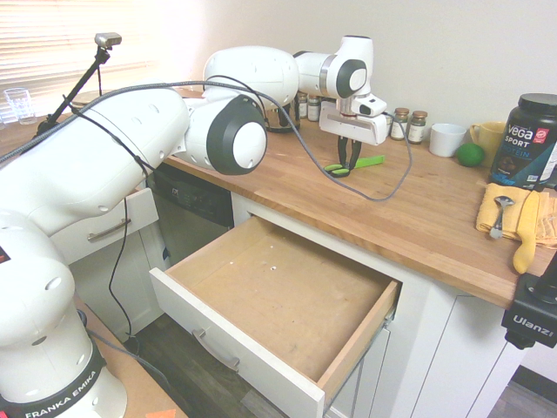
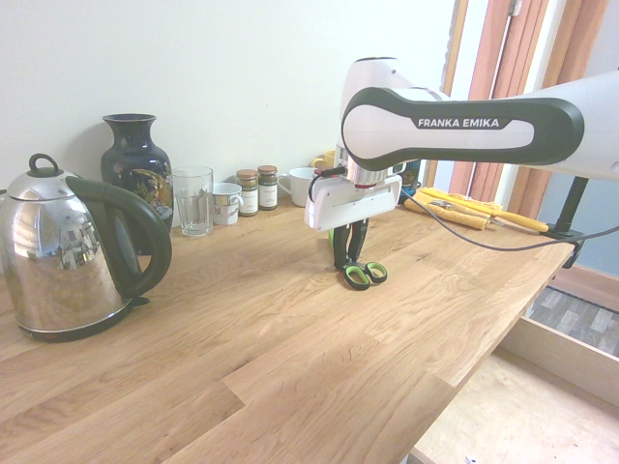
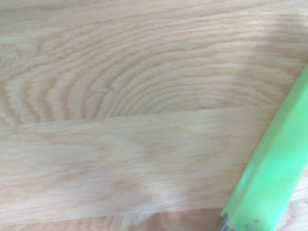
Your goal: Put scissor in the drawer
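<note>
Nearest to us, at the lower centre of the first exterior view, the drawer (image 1: 261,300) stands pulled out with its wooden bottom bare. Above it we see the wooden countertop (image 1: 418,209) along a pale wall. At upper centre the gripper (image 1: 349,163) points down, closed on the scissor (image 1: 352,165), which lies flat on the wood.
</note>
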You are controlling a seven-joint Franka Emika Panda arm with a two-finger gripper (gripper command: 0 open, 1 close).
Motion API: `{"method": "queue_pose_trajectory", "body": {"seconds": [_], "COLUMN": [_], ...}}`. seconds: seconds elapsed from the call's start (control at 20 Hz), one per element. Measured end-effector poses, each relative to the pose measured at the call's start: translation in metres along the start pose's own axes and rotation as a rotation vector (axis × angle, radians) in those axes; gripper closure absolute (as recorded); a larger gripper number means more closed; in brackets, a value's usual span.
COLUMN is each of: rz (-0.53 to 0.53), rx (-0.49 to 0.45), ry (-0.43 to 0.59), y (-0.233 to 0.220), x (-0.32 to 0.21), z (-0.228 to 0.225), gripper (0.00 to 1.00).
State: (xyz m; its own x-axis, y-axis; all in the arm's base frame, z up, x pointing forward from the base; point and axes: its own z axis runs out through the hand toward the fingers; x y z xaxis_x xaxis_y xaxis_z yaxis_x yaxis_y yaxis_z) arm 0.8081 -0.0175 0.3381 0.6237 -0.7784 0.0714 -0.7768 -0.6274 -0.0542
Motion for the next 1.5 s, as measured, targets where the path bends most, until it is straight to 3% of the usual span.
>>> {"method": "queue_pose_trajectory", "body": {"seconds": [0.25,1.0,1.5], "rz": [-0.002,-0.028,-0.212], "rx": [0.009,0.026,-0.042], "ry": [0.007,0.015,-0.048], "y": [-0.003,-0.003,0.019], "x": [-0.003,-0.028,-0.055], "z": [-0.013,-0.130,-0.202], "gripper": [1.00,1.00,1.00]}}
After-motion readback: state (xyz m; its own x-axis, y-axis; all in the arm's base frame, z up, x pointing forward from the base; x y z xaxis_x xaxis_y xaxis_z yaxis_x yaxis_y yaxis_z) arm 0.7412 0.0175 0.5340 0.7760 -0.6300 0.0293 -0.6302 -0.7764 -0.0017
